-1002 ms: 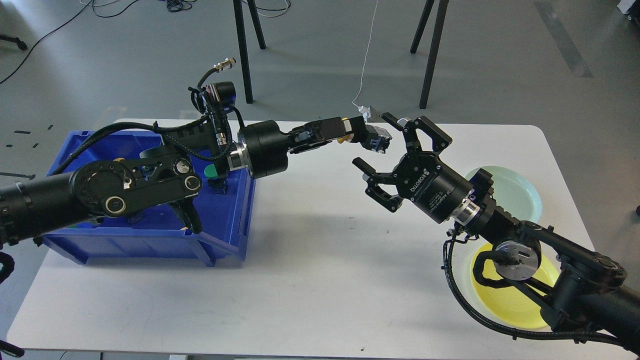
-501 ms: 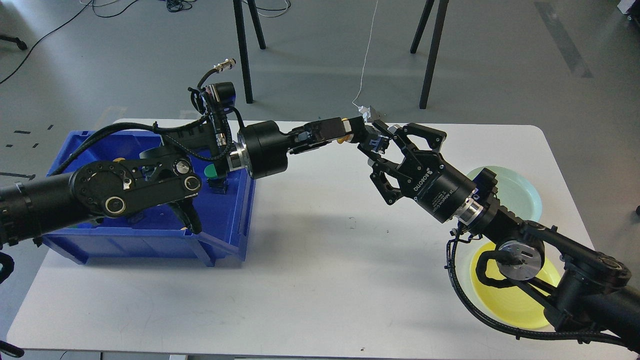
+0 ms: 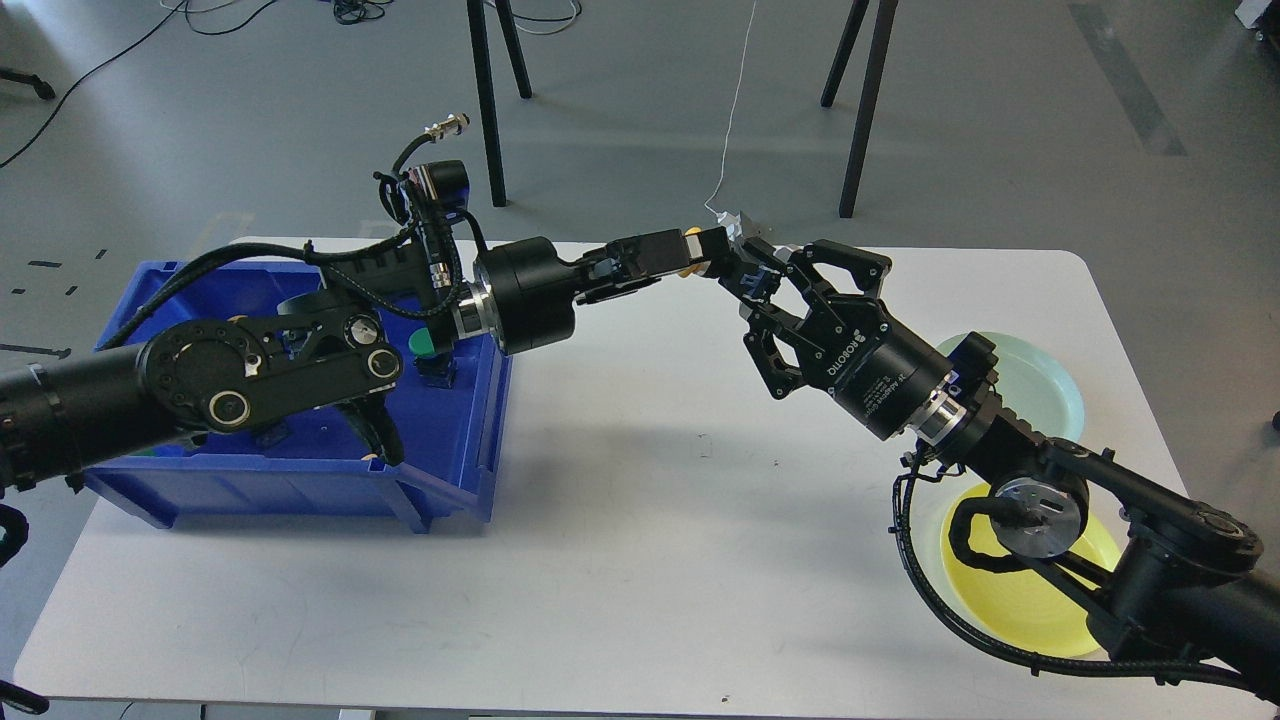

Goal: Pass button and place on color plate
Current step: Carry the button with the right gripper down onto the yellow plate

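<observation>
A button (image 3: 741,266) with a yellow cap and a black and blue body hangs in the air over the back middle of the white table (image 3: 640,560). My left gripper (image 3: 706,250) reaches from the left and is shut on its yellow end. My right gripper (image 3: 758,286) reaches from the right, and its fingers are closed around the button's body. Both grippers meet at the button. A yellow plate (image 3: 1020,600) lies at the front right, partly under my right arm. A pale green plate (image 3: 1045,385) lies behind it.
A blue bin (image 3: 300,470) stands on the left of the table under my left arm, with a green button (image 3: 423,345) and other parts inside. Black stand legs (image 3: 487,100) rise from the floor behind the table.
My right gripper was open and beside the button. It closed its fingers around the body. My left gripper kept hold and lifted slightly.
</observation>
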Available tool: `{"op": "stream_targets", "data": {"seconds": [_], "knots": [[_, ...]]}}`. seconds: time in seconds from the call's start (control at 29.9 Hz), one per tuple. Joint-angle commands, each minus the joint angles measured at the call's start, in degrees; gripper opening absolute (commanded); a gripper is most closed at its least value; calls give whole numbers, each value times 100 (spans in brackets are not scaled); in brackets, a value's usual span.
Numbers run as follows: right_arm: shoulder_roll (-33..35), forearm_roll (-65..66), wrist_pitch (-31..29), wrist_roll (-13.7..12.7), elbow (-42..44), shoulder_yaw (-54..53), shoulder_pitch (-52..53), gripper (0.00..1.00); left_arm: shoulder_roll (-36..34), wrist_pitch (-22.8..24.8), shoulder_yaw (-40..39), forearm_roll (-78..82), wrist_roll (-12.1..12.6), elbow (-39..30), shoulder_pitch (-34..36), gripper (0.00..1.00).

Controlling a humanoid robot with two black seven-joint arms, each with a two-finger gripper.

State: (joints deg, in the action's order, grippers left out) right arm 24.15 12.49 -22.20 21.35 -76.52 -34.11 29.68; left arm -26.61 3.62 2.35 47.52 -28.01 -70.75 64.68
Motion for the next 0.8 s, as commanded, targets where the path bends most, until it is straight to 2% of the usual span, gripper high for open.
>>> {"op": "stream_targets", "data": {"seconds": [0.0, 0.13, 0.2, 0.3, 0.43, 0.5, 0.6, 0.7, 0.77], "knots": [[45, -10, 93, -34, -29, -43, -50, 3, 7, 25, -42, -23, 1, 0, -8, 80], [422, -27, 400, -17, -345, -165, -313, 3, -2, 16, -59, -41, 1, 9, -17, 82], [668, -28, 584, -8, -643, -472, -803, 3, -11, 16, -112, -76, 1, 9, -26, 84], [941, -54, 735, -8, -995, -1314, -1954, 3, -37, 33, -296, -111, 1, 9, -140, 85], [968, -256, 770, -61, -1286, -2721, -3931, 3, -37, 42, -472, -111, 1, 35, -237, 85], [968, -448, 779, -87, -1260, -3056, -4583, 3, -20, 42, -481, -120, 1, 35, -237, 85], [1012, -686, 1032, -201, -1164, -3032, -5173, 3, -11, 42, -472, -120, 1, 52, -237, 85], [1021, -696, 1533, -456, -1032, -2926, -5315, 3, -2, 42, -472, -120, 1, 53, -237, 85], [995, -704, 1832, -509, -944, -2856, -5315, 4, -2, 34, -472, -120, 1, 53, -237, 85]]}}
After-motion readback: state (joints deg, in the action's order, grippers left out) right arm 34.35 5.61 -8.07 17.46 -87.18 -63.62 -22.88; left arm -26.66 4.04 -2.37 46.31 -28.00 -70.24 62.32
